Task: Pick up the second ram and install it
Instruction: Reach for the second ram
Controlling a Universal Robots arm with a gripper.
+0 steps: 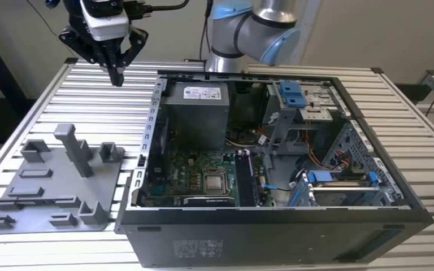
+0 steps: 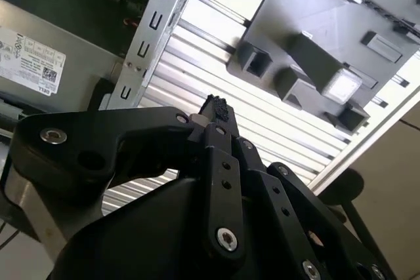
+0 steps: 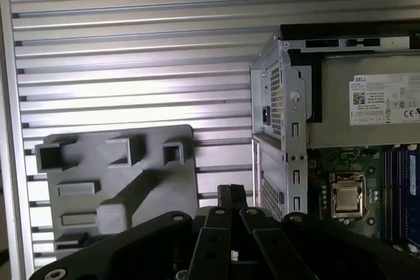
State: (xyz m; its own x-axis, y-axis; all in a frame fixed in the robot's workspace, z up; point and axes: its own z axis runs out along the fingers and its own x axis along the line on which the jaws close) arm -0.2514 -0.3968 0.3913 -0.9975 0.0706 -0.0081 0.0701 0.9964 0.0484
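**End effector (image 1: 117, 79) closed and aloft, second ram not yet in hand**

Hangs above slatted surface (image 1: 104, 107), closed tip to tip, seemingly on nothing. Below to one side, gray fixture plate (image 1: 59, 192); to the other, open computer case (image 1: 277, 237) with motherboard (image 1: 194, 169). Judged barely begun: pick-up and seating both left. Cannot locate second ram: fixture pockets dim, memory slots (image 3: 397, 188) cut off at frame edge.

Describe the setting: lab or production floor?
Probably a robotics lab bench for PC assembly trials: an open desktop computer case on a slatted aluminium table, a grey fixture plate beside it, and the arm's gripper above the table.
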